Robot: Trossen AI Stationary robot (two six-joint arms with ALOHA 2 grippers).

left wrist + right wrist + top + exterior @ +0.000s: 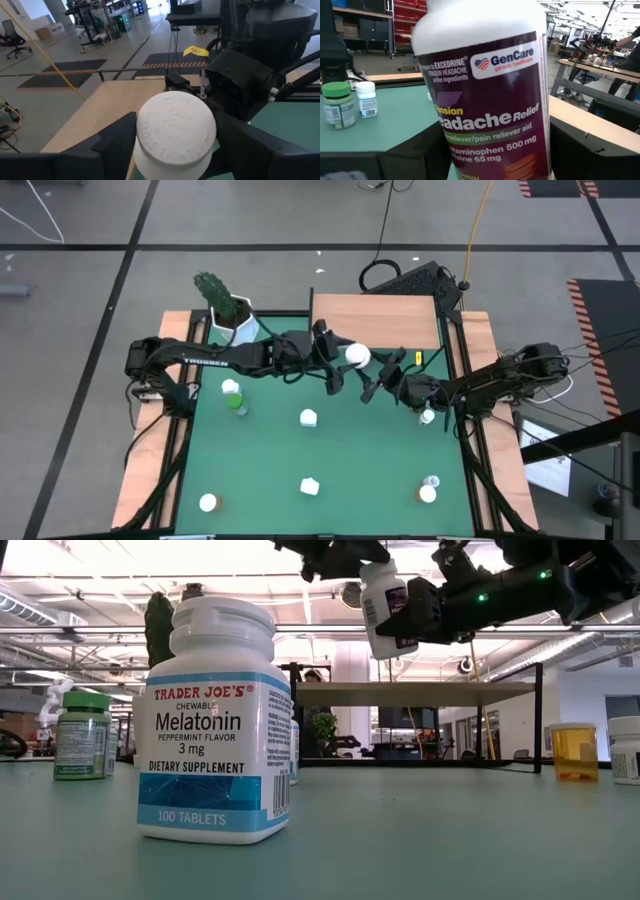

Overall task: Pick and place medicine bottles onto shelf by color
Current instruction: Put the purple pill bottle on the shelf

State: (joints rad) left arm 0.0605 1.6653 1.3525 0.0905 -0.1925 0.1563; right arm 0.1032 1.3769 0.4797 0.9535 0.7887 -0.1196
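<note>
Aloft, the white-capped bottle [357, 355] sits clamped between both the left hand [172, 145] and right hand [485, 150].

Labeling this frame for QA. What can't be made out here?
- GenCare bottle: cap and base cut off by the right wrist view's edges.
- Which fingers actually carry it: both sets flank it; contact unclear in every view.
- Shelf top in the low view: seen edge-on.
- Far bottles in the high view: labels too small.
</note>
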